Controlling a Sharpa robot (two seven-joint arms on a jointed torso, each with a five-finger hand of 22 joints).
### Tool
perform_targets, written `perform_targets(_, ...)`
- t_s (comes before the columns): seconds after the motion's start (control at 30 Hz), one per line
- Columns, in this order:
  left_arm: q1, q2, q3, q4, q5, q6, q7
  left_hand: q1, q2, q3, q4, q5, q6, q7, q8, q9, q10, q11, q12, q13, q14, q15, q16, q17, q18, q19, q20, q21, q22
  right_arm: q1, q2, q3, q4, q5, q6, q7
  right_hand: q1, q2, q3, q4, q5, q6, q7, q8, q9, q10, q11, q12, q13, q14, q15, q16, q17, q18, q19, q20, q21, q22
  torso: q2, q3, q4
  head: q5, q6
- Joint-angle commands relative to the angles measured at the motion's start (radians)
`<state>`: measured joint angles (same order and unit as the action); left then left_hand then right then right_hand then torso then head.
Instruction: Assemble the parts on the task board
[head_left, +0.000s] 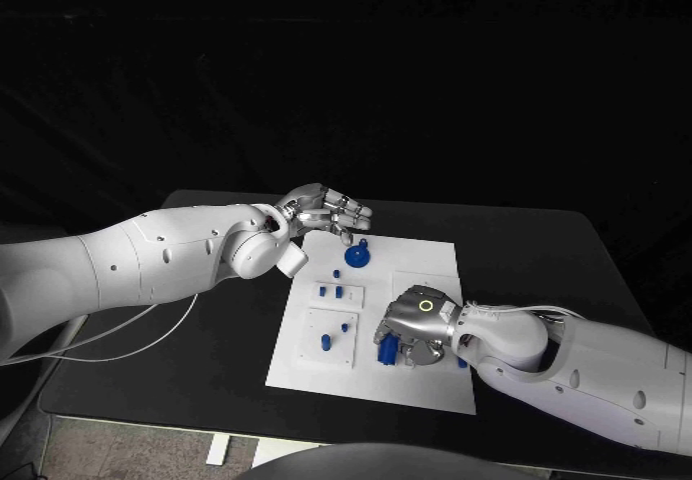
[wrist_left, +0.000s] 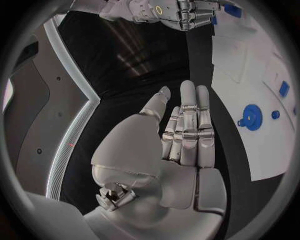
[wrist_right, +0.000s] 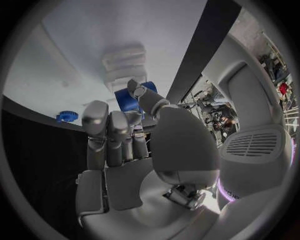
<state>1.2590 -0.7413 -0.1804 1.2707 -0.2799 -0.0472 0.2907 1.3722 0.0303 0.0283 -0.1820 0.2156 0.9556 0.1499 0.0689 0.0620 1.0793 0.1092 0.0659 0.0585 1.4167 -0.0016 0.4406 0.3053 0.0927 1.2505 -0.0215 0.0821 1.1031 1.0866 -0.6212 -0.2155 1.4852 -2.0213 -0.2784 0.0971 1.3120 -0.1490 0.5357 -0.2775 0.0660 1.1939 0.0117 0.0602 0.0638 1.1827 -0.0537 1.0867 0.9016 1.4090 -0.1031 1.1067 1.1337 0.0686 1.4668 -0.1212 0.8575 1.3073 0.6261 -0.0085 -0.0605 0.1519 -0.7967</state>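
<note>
Black table (head_left: 548, 270) w/ white task board (head_left: 426, 262) lying flat at its middle.

No readable text, seemingly.

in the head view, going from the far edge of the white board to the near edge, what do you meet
left hand over the far edge of the task board → round blue part → pair of small blue parts → right hand on a blue part near the front edge
</note>
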Motion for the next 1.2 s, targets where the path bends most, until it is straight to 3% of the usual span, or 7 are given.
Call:
perform_targets(0.03, 0.001, 0.001, 0.001, 0.003, 0.007, 0.013, 0.008, 0.005, 0.007, -0.005, 0.0, -0.005, -0.004, -0.001, -0.003, 0.0, 0.002, 0.001, -0.003, -0.001, -0.006, 0.001, 0.006, -0.001, -0.001, 0.002, 0.002, -0.003, -0.001, 0.0, 0.004, -0.003, -0.008, -0.004, 0.017, 0.013, -0.005, 0.001, -0.008, 0.0, 0.001, 0.02, 0.02, 0.002, 0.001, -0.007, 0.002, 0.007, -0.001, 0.0, 0.009, 0.002, 0.0, -0.012, 0.007, 0.007, 0.001, 0.098, 0.0, 0.0001, 0.0006, -0.002, -0.001)
perform_targets(0.33, 0.001, -0.001, 0.001, 0.004, 0.007, 0.014, 0.007, 0.005, 0.007, -0.005, 0.0, -0.005, -0.004, -0.001, -0.003, 0.0, 0.002, 0.001, -0.003, -0.001, -0.006, 0.001, 0.006, -0.001, -0.001, 0.002, 0.002, -0.003, -0.001, 0.0, 0.013, -0.01, -0.025, -0.004, 0.01, 0.015, -0.002, -0.002, -0.01, -0.001, -0.005, -0.019, 0.012, 0.002, 0.0, -0.01, 0.0, 0.011, 0.006, -0.003, 0.008, -0.004, -0.006, -0.012, 0.002, 0.007, -0.009, 0.095, 0.0, 0.0001, -0.0002, -0.001, -0.003)
perform_targets(0.57, 0.002, -0.001, 0.001, 0.005, 0.007, 0.015, 0.006, 0.005, 0.007, -0.005, 0.0, -0.005, -0.004, -0.001, -0.003, 0.0, 0.002, 0.001, -0.003, -0.001, -0.006, 0.001, 0.006, -0.001, -0.001, 0.002, 0.002, -0.003, -0.001, 0.0, 0.018, -0.012, -0.034, -0.004, 0.003, 0.007, 0.005, -0.01, -0.014, -0.002, -0.004, -0.089, -0.003, 0.002, -0.002, -0.011, -0.006, 0.002, 0.008, -0.007, 0.004, -0.013, -0.014, -0.011, -0.001, 0.003, -0.022, 0.093, -0.001, -0.0002, -0.0003, 0.0, -0.004)
perform_targets(0.8, 0.002, -0.001, 0.001, 0.005, 0.007, 0.017, 0.005, 0.006, 0.007, -0.006, 0.0, -0.005, -0.005, -0.002, -0.003, 0.0, 0.001, 0.0, -0.003, -0.001, -0.006, 0.001, 0.006, -0.002, -0.001, 0.002, 0.002, -0.003, -0.002, 0.0, 0.02, -0.013, -0.039, -0.009, -0.002, -0.01, 0.018, -0.015, -0.031, -0.001, -0.001, -0.153, -0.03, 0.002, -0.001, -0.013, -0.017, -0.014, 0.004, -0.011, -0.004, -0.018, -0.017, -0.013, -0.002, -0.004, -0.033, 0.091, 0.0, -0.0006, 0.0, -0.001, -0.004)
perform_targets(1.2, 0.002, -0.001, 0.001, 0.004, 0.007, 0.018, 0.004, 0.006, 0.007, -0.006, 0.001, -0.005, -0.006, -0.003, -0.003, 0.0, 0.001, 0.0, -0.003, -0.001, -0.006, 0.001, 0.006, -0.002, -0.001, 0.002, 0.002, -0.003, -0.001, 0.0, 0.012, -0.013, -0.042, -0.007, -0.001, -0.025, 0.029, -0.029, -0.022, 0.016, -0.001, -0.221, -0.048, 0.001, -0.002, -0.013, -0.024, -0.026, 0.003, -0.014, -0.009, -0.024, -0.021, -0.016, -0.003, -0.01, -0.048, 0.089, -0.001, -0.0003, -0.0009, -0.002, 0.0)
